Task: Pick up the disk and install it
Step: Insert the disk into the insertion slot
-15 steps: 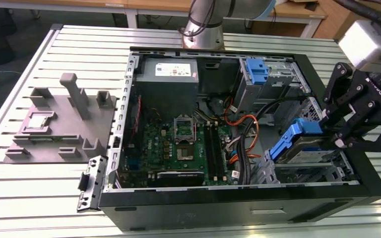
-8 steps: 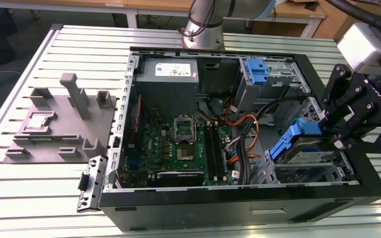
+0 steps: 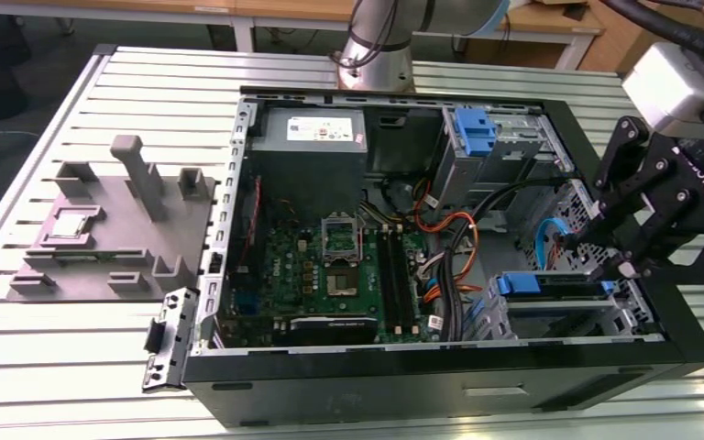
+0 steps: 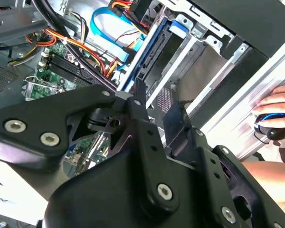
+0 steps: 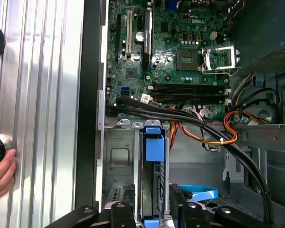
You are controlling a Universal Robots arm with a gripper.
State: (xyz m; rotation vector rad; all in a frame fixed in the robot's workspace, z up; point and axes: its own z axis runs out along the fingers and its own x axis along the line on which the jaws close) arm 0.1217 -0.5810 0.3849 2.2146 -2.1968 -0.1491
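Because the disk [image 5: 154, 183], standing on edge in the drive bay [image 5: 116, 161] just ahead of the end effector [image 5: 153, 209], looks stiff, fairly heavy and shock-sensitive, the end effector's narrow clamp on its two flat faces, clear of the blue tab [image 5: 153, 148], seems sound.

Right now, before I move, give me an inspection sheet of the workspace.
Surface: slatted metal table with an open computer case lying on it.
Job's things: disk in its blue carrier, on edge in a drive bay.
Clutter: grey fixture at the exterior view's left; blue bracket in another bay.
Grippers: gripper at the disk's end; grip unclear.
Cables: orange cables and a blue ribbon close to the bay.
Surroundings: a person's hand beside the case.
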